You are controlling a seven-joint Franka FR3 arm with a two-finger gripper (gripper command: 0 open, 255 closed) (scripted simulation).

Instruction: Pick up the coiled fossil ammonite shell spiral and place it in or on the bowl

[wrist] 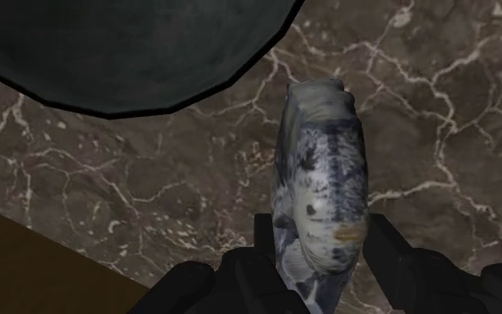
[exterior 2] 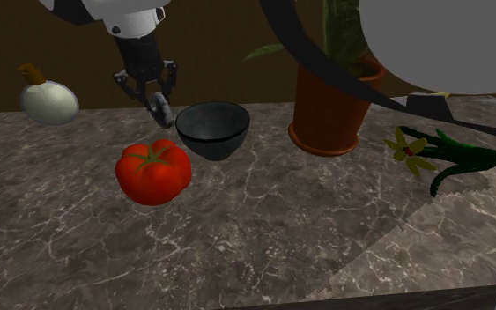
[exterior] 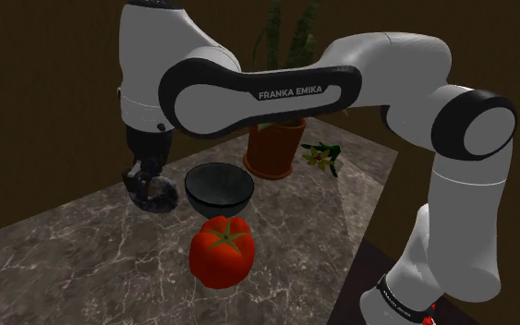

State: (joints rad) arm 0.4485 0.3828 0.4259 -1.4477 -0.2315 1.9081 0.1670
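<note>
Mottled grey-white ammonite (wrist: 320, 169), edge-on in pinch of end effector (wrist: 322, 239), seemingly just beside dark glossy round bowl (wrist: 124, 45).

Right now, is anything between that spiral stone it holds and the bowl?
Nothing visible. The gripper clasps the ammonite just beside the bowl, with bare counter between; the tomato sits clear of that gap.

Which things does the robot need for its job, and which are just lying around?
For the job: grey spiral shell, held in the jaws; dark bowl.
Just lying about: red tomato; potted plant; white gourd; yellow flower.
</note>
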